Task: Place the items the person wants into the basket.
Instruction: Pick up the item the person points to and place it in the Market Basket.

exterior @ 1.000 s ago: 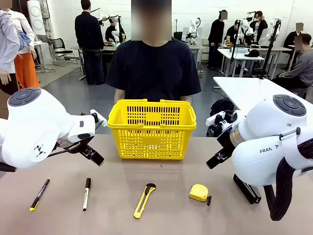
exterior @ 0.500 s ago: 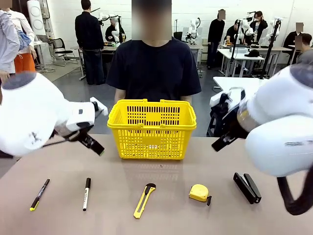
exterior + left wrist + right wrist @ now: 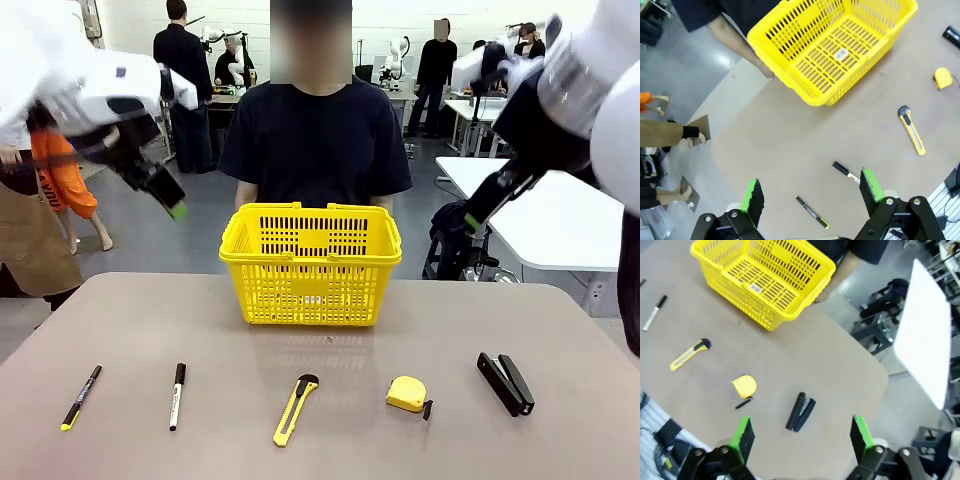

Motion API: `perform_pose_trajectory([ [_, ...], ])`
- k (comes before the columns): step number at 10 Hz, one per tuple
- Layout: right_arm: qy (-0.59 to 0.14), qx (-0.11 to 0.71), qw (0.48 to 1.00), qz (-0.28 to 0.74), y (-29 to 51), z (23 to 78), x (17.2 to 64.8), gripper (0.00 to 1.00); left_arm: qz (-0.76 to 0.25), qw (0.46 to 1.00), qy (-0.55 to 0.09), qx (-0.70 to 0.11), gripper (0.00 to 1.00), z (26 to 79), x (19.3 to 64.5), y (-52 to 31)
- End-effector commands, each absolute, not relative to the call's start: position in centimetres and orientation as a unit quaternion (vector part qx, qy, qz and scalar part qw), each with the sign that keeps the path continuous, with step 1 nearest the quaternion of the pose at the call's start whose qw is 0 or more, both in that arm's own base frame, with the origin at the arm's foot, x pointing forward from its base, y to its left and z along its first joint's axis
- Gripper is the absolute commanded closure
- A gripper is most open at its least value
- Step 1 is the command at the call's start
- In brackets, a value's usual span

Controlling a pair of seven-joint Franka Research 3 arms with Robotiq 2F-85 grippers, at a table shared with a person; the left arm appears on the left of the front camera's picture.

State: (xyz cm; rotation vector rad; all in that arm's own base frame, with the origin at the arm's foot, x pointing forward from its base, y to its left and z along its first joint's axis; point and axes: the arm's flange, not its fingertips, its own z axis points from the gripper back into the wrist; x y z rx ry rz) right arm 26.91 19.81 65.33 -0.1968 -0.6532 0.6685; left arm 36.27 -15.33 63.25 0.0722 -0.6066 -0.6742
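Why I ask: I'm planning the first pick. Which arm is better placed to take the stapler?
Right, likely. The stapler lies at the far right, below the right claw; the left claw hangs above the marker, on the left side.

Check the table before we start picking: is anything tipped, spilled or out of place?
Nothing stands out. The basket stands upright and empty; the pen, marker, knife, tape measure and stapler lie apart in a row before it.

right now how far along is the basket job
Nothing is done: the yellow basket is empty. Nothing is in hand: left hand and right hand are open, high above the table. To go: pen, marker, knife, tape measure and stapler, all lying on the table.
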Motion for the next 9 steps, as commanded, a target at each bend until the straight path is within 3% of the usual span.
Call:
perform_pose_trajectory([
  [1, -0.303, -0.117, 0.895, 0.304, 20.8, 66.1, 27.6, 0.00, -0.331, 0.892, -0.299, 0.070, 0.00, 65.5, 35.7, -15.8],
  [4, -0.293, -0.126, 0.898, 0.302, 20.6, 65.5, 28.6, 0.00, -0.323, 0.890, -0.308, 0.094, 0.00, 67.3, 34.1, -15.7],
  [9, -0.302, -0.113, 0.893, 0.314, 20.3, 66.1, 27.9, 0.00, -0.334, 0.888, -0.309, 0.065, 0.00, 67.4, 34.9, -16.0],
])
